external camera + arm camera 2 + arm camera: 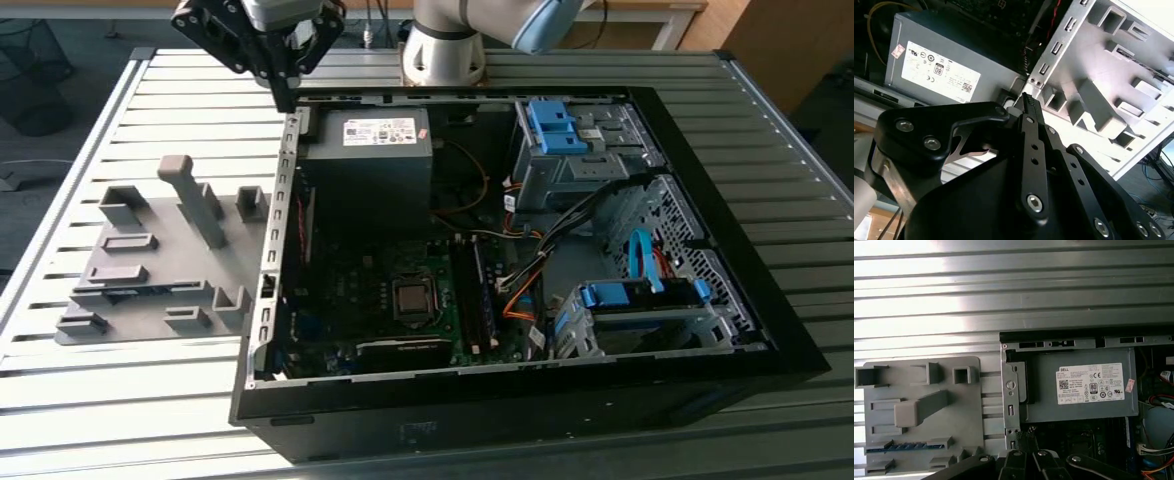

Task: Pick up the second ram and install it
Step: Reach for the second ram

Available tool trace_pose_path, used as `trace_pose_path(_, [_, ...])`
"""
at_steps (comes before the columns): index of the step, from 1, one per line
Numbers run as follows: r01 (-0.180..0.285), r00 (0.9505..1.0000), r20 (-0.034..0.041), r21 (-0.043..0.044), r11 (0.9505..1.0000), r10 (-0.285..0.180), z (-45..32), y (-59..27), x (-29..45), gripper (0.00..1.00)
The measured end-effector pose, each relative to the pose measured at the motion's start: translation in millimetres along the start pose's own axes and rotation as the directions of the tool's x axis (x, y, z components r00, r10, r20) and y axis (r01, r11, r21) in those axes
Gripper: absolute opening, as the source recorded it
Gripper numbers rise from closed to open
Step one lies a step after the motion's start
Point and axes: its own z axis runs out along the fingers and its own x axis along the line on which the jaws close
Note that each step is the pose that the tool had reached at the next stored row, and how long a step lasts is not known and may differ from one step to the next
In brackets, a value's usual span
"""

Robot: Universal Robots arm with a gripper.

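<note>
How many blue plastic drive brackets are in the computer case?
2, both on the exterior view's right: one blue bracket at the far end, the other blue bracket nearer the camera. More may be hidden.

Strong daylight strikes the slatted metal table (1054, 290), whose ribs flare white with glare in the first wrist view. In the exterior view the open computer case (534, 410) is dim inside, its boards sunk in shadow. In the second wrist view the gripper (1026, 100) is almost a black silhouette, and the light seems to come from the washed-out corner beyond the grey fixture plate (1099, 75).
</note>
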Motion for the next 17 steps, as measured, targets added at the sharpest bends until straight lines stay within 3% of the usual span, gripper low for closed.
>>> trace_pose_path(9, [0.0,1.0,-0.0001,0.0001,1.0,0.0,-0.7,-2.0,26.8,0.11])
trace_pose_path(17, [0.0,1.0,0.0,0.0001,1.0,0.0,-1.0,-3.4,44.9,0.11])
